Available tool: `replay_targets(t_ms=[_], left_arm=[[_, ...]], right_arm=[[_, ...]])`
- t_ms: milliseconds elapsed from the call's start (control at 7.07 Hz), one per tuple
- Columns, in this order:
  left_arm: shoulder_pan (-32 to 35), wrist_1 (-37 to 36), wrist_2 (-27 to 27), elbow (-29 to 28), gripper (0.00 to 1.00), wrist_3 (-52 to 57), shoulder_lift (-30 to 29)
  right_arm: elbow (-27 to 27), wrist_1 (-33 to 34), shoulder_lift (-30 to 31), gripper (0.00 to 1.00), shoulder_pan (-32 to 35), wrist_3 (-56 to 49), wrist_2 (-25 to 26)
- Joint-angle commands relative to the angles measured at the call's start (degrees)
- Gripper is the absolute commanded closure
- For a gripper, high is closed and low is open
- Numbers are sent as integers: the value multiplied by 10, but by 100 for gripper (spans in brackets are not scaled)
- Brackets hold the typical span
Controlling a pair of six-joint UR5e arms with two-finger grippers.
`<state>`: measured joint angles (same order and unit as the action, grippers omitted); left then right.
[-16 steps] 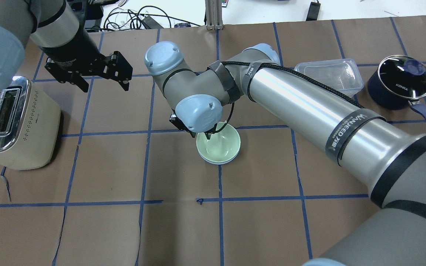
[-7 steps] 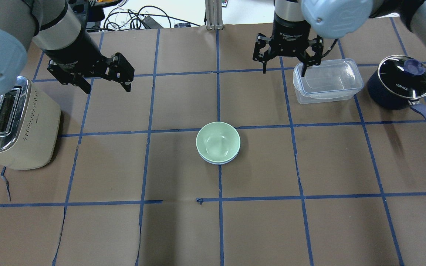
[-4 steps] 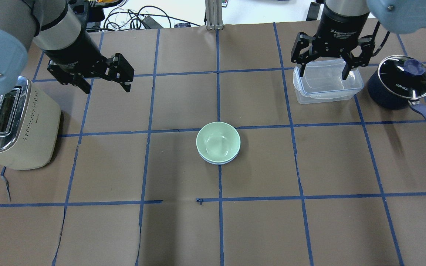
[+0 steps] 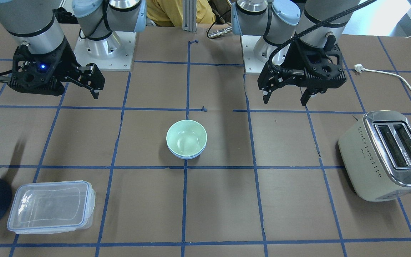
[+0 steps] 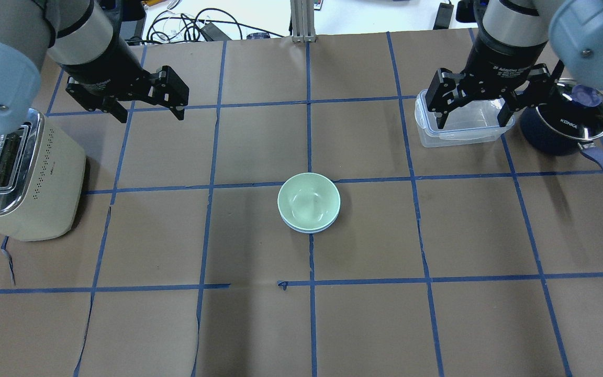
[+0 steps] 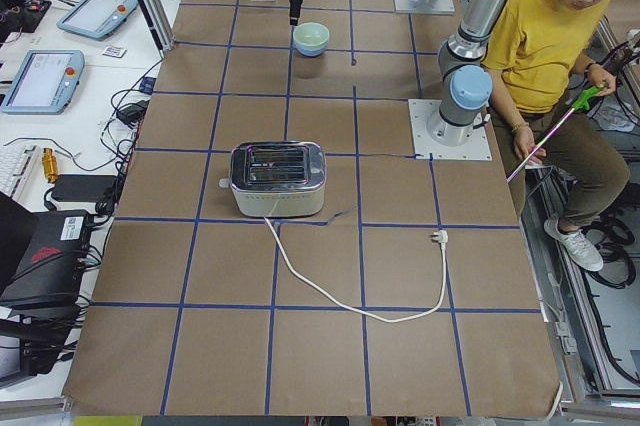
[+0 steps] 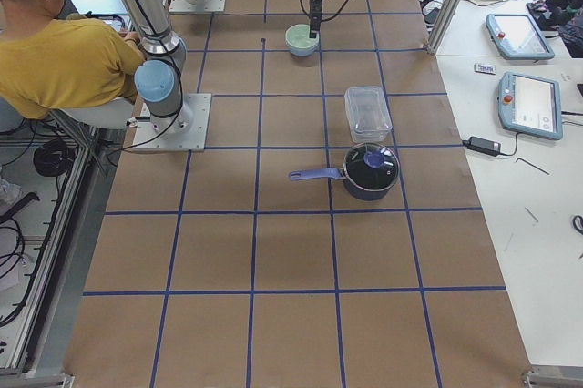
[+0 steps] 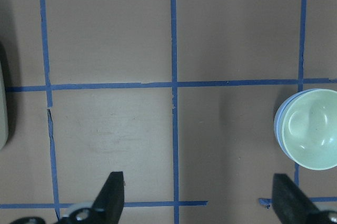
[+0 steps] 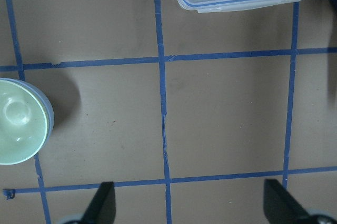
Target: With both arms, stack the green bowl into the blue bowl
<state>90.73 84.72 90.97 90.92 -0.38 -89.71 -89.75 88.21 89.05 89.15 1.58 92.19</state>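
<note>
Green bowl (image 5: 309,201) nested in blue bowl (image 8: 278,129), frame centre of worktop (image 5: 364,324); stacking looks complete. Left tool (image 5: 149,114), right tool (image 5: 471,124): spread, empty; next, retire.

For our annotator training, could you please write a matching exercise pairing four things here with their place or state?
Things:
1. green bowl
2. left gripper
3. clear container
4. toaster

Place or state:
A. beside the dark saucepan
B. open, holding nothing
C. far out on the robot's left side
D. nested in the blue bowl

Pairs: 1-D, 2-B, 3-A, 4-C
</note>
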Motion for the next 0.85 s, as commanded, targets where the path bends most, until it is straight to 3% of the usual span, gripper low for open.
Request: replay_targets(t_ms=[0,707], left_arm=[[0,-1,-3,0,0,-1,0],[1,-1,-3,2,0,-1,1]], right_arm=[[-4,-2,15,0,0,1,-6],[2,-20,25,0,-1,6,-17]])
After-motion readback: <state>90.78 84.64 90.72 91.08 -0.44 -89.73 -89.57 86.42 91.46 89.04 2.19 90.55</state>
